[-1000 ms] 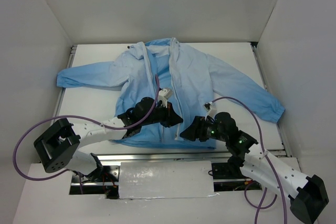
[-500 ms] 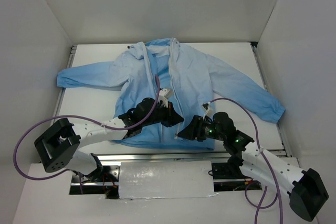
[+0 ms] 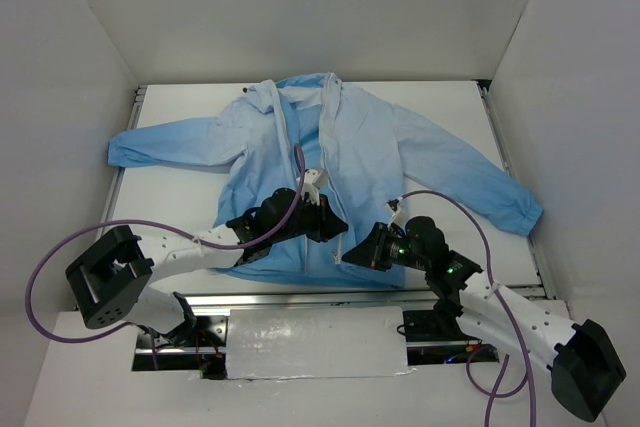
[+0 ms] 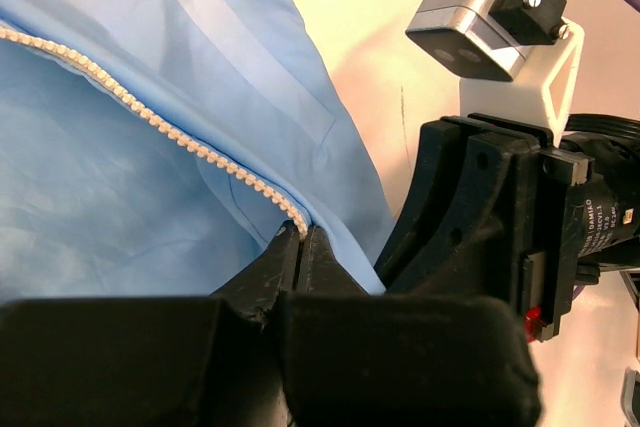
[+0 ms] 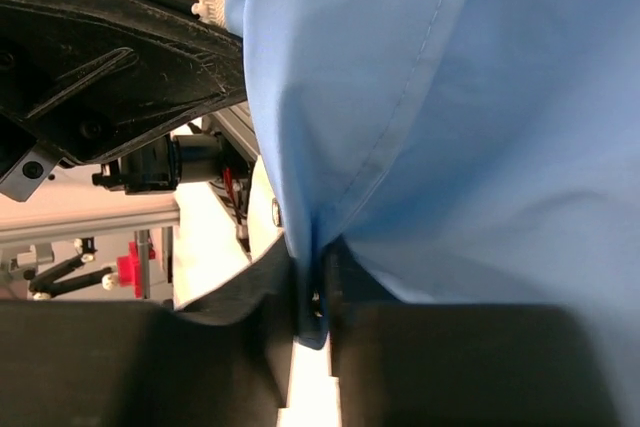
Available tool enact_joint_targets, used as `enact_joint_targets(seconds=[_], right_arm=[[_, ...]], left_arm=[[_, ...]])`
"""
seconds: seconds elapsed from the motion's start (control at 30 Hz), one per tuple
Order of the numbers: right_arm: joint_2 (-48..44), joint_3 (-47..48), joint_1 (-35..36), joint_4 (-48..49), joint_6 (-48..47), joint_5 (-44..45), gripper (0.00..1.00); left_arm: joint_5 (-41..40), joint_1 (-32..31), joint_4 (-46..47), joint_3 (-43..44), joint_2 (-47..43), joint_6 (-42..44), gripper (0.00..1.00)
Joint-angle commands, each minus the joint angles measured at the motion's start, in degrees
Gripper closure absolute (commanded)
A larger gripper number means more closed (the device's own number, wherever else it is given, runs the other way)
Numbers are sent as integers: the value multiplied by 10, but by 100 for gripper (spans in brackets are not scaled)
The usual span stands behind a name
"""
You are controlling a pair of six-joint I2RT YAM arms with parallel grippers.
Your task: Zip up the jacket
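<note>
The light-blue jacket (image 3: 375,142) lies spread face-up on the white table, its front open along the white zipper (image 4: 150,112). My left gripper (image 3: 335,225) is shut on the lower end of one zipper edge, the toothed strip running out from between its fingertips (image 4: 300,239). Just to its right, my right gripper (image 3: 352,252) is shut on the blue fabric near the bottom of the same front panel (image 5: 315,292), with fabric (image 5: 480,97) hanging over its fingers. The two grippers sit close together at the jacket's bottom centre.
The right arm's wrist camera and black body (image 4: 500,177) fill the right side of the left wrist view. White walls enclose the table on three sides. A metal rail (image 3: 300,299) runs along the near edge, and the jacket's sleeves (image 3: 165,147) reach toward both sides.
The right gripper has slid slightly left and closed its jaws on the jacket's blue fabric. The left gripper has stayed shut on the zipper edge in the same place.
</note>
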Motion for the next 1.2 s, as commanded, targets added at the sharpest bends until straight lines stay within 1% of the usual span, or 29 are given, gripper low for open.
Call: enact_joint_targets(seconds=[0.0,0.03,0.1,0.13,0.2,0.27,0.3,0.33,0.37,0.4,0.43,0.47,0.5,0.57,0.6,0.67,0.77,0.8,0.83,0.93,1.0,1.03,1.17], right_arm=[[4,-5,7,31,11,-19,85],[4,-7,7,36,12,-22,86],[0,-17,7,62,21,-31,97],[0,-19,7,72,23,-34,99],[-1,-25,7,99,23,-39,100],[4,-31,7,117,20,-38,100],[7,-30,7,127,16,-34,100],[12,-29,6,130,10,-31,100],[21,-28,6,135,1,-29,100],[27,-26,6,135,-5,-22,100],[33,-25,5,140,-19,-19,100],[35,-24,5,140,-24,-15,100],[35,-22,5,139,-28,-3,100],[30,-18,2,128,-40,13,100],[27,-17,2,120,-45,28,100],[16,-8,2,93,-57,44,100],[-7,-3,1,57,-60,80,100],[-20,1,1,36,-61,100,100],[-24,3,1,36,-62,108,100],[-33,17,0,-6,-75,114,100],[-33,19,1,-6,-83,106,100],[-33,18,1,-1,-84,101,100],[-39,8,2,15,-93,70,100]], left_arm=[[-25,-1,34,22,-11,-12,100],[-26,0,31,23,-14,-11,100],[-28,0,28,24,-16,-11,100],[-32,0,13,30,-16,-12,100],[-39,0,-4,37,-18,-9,100],[-46,0,-39,51,-23,-10,94],[-73,-1,-54,56,-30,-6,80],[-88,-1,-72,70,-33,-6,70],[-103,-1,-116,78,-38,-4,42],[-139,-1,-141,95,-52,-6,24],[-162,-1,-203,105,-59,-10,3],[-182,-1,-235,114,-66,-12,3],[-224,0,-272,132,-81,-15,3],[-257,0,-336,144,-95,-29,4],[-278,0,-387,142,-109,-34,4],[-278,-1,-430,128,-138,-48,4],[-223,-2,-429,61,-170,-66,7],[-189,-4,-428,50,-171,-78,10],[-178,-7,-429,42,-171,-87,10],[-177,-34,-440,26,-145,-113,14],[-175,-44,-443,24,-115,-121,20],[-172,-44,-440,24,-104,-125,21],[-185,-45,-439,31,-61,-132,22]])
